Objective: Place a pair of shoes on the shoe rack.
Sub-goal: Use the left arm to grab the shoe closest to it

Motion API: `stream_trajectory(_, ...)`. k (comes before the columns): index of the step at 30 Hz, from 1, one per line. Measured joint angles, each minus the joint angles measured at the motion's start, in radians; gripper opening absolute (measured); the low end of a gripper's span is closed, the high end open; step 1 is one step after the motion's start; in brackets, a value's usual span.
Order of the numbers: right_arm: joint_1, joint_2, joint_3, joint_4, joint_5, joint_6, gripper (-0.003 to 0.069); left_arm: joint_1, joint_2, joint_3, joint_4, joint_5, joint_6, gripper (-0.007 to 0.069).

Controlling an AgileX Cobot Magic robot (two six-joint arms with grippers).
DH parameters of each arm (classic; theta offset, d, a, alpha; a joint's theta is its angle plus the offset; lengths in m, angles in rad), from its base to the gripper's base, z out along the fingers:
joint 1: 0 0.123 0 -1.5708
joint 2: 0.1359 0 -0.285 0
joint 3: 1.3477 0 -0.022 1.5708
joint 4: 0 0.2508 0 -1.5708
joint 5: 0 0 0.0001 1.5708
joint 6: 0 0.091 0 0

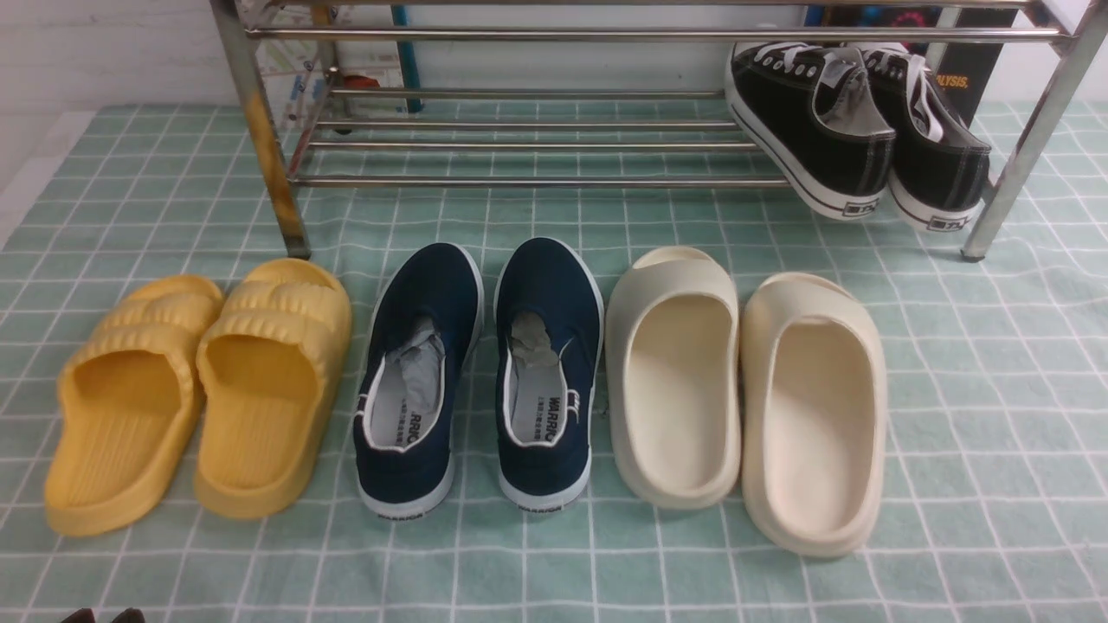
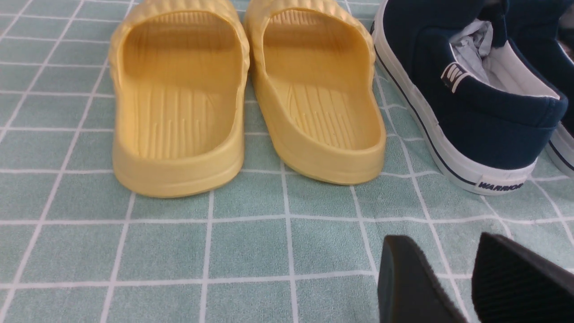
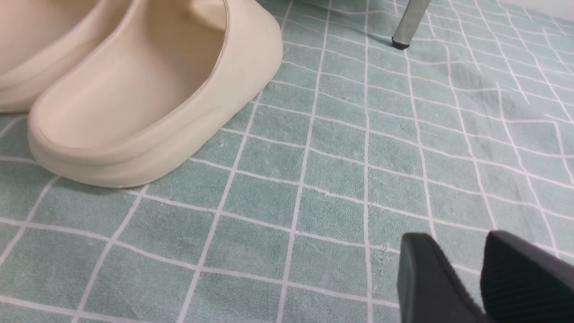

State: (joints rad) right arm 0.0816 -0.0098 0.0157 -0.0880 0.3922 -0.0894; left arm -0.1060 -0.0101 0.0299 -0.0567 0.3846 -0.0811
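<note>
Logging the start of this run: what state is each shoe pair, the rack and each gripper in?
Navy-blue canvas slip-on shoes: side by side on the green checked cloth, paper-stuffed, not racked.
Silver metal-tube shoe rack: upright, carrying one pair.
Black lace-up sneakers: on the rack, heels overhanging.
Yellow foam slides: on the cloth, touching.
Cream foam slides: on the cloth.
Left gripper: open, holding nothing.
Right gripper: open, holding nothing.

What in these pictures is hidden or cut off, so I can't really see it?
- Shoe rack: its top is cut off by the front view's upper edge.
- Navy shoes: toe insides hidden by crumpled paper, front view.
- Dark box behind the rack: lettering partly hidden by the black sneakers, front view.
- Jaws: only dark tips show, cut by each wrist view's lower edge.
</note>
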Motion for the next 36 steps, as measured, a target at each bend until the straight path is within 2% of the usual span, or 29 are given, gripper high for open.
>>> stream_trajectory(9,0.0,0.0,0.0,0.0,0.0,0.0,0.0237,0.0,0.0,0.0,-0.004,-0.006,0.0,0.0238)
stream_trajectory(14,0.0,0.0,0.0,0.0,0.0,0.0,0.0239,0.0,0.0,0.0,-0.004,-0.086,0.0,0.0238)
stream_trajectory(21,0.0,0.0,0.0,0.0,0.0,-0.001,0.0239,0.0,0.0,0.0,-0.004,-0.373,0.001,0.0238)
stream_trajectory(24,0.0,0.0,0.0,0.0,0.0,-0.001,0.0239,0.0,0.0,0.0,-0.004,-0.563,0.001,0.0238)
stream_trajectory(25,0.0,0.0,0.0,0.0,0.0,-0.001,0.0239,0.0,0.0,0.0,-0.004,-0.563,0.001,0.0238)
stream_trajectory(26,0.0,0.0,0.0,0.0,0.0,-0.001,0.0239,0.0,0.0,0.0,-0.004,-0.656,-0.015,0.0238)
stream_trajectory(27,0.0,0.0,0.0,0.0,0.0,-0.001,0.0239,0.0,0.0,0.0,-0.004,-0.667,-0.018,0.0238)
stream_trajectory(29,0.0,0.0,0.0,0.0,0.0,-0.001,0.0239,0.0,0.0,0.0,-0.013,-0.817,-0.073,0.0238)
stream_trajectory(30,0.0,0.0,0.0,0.0,0.0,-0.001,0.0239,0.0,0.0,0.0,-0.016,-0.842,-0.093,0.0238)
stream_trajectory(31,0.0,0.0,0.0,0.0,0.0,-0.001,0.0239,0.0,0.0,0.0,-0.033,-0.95,-0.155,0.0237)
stream_trajectory(32,0.0,0.0,0.0,0.0,0.0,-0.001,0.0239,0.0,0.0,0.0,-0.035,-0.965,-0.165,0.0237)
stream_trajectory(33,0.0,0.0,0.0,0.0,0.0,-0.001,0.0239,0.0,0.0,-0.001,-0.044,-1.075,-0.246,0.0237)
stream_trajectory(36,0.0,0.0,0.0,0.0,0.0,-0.001,0.0239,0.0,-0.001,-0.077,-0.035,-1.125,-0.355,0.0237)
